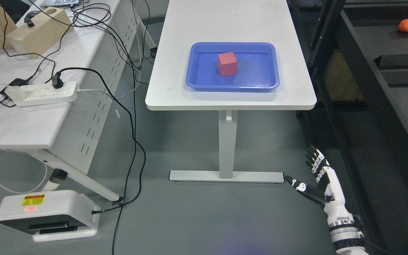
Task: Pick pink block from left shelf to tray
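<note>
On the tray [193, 71]: block [227, 63] sits, looking red.
Right hand [319, 179]: open, empty, low beside the surface [225, 21].
Risk: lifting could clip its edge.

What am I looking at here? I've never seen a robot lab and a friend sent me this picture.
This is a single picture from a camera on a humanoid robot's head, looking down at the floor and tables. The white and black jointed thing at the lower right is the robot's right hand, fingers spread, holding nothing, hanging low beside the white table. Its left hand is out of view. On that table sits a blue tray, and a pinkish-red block rests inside it. The table to the left carries a power strip, black cables and a wooden box. A dark shelf unit stands on the right.
</note>
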Controlling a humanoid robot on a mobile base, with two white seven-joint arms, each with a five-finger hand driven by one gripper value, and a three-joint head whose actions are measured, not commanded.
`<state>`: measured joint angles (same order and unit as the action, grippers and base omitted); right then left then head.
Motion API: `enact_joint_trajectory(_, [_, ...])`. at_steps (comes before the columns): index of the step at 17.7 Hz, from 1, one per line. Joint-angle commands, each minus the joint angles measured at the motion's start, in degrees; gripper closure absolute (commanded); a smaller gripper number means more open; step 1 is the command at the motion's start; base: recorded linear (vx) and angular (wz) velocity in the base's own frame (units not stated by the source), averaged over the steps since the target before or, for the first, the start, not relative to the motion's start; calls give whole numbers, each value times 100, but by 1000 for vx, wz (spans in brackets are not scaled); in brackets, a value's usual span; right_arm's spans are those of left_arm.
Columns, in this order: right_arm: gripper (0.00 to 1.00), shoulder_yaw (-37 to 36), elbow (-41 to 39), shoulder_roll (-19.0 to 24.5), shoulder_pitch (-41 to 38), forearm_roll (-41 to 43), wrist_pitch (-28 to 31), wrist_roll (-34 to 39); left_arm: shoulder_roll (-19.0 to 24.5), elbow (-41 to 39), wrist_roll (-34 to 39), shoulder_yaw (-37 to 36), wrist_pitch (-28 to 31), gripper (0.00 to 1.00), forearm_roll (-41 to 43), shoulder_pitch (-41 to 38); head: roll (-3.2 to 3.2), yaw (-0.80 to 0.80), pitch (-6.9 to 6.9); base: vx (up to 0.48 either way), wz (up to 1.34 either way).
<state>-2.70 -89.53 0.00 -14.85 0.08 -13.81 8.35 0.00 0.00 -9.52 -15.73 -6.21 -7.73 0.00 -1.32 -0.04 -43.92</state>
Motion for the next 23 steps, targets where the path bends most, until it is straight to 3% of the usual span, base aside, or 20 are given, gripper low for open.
enact_joint_trajectory(1, [0, 595, 103, -100, 166, 228, 359, -787, 100, -100, 3, 8, -3, 0, 0, 97, 0, 0, 0, -14, 0])
enact_joint_trajectory(3, [0, 700, 77, -100, 175, 299, 484, -1063, 100, -100, 3, 0, -3, 0, 0, 97, 0, 0, 0, -7, 0])
enact_joint_trajectory(9, [0, 1228, -91, -100, 395, 124, 792, -1002, 100, -100, 3, 9, -3, 0, 0, 106, 0, 0, 0, 0, 0])
enact_joint_trajectory(23, [0, 771, -389, -100, 395, -52, 801, -1090, 100, -100, 3, 0, -3, 0, 0, 106, 0, 0, 0, 0, 0])
